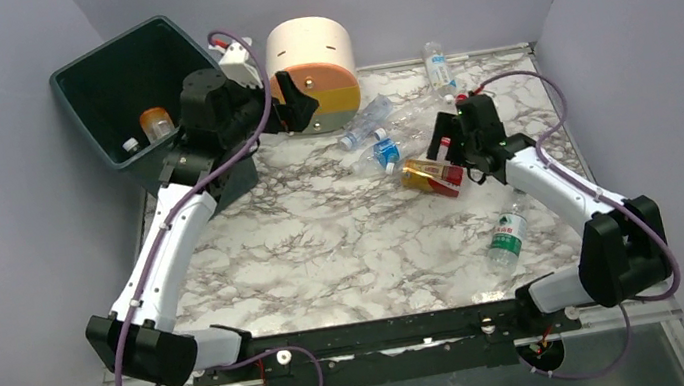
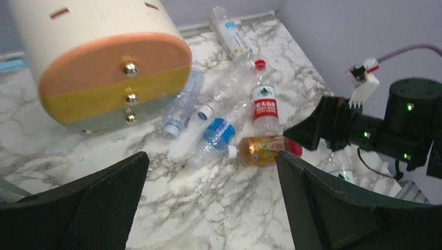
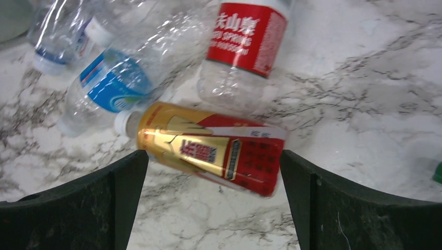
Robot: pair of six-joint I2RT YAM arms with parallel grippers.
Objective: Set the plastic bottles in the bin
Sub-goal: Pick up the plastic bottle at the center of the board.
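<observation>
Your left gripper [image 1: 294, 109] hangs spread and empty at upper centre, just beside the drawer unit [image 1: 309, 56]. Your right gripper [image 3: 212, 155] is spread too, right of centre, over the gold bottle [image 3: 206, 148]. The bin [image 1: 115, 78] sits upper left with an orange bottle [image 1: 157, 123] inside. Clear bottles [image 1: 380, 132] lie on the table [image 1: 325, 246].

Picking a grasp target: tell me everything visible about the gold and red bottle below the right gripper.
The gold and red bottle lies on its side on the marble table, white cap apparently touching a blue-labelled clear bottle. Glossy gold wrap, red printed panel. The open right gripper hangs over it.
</observation>
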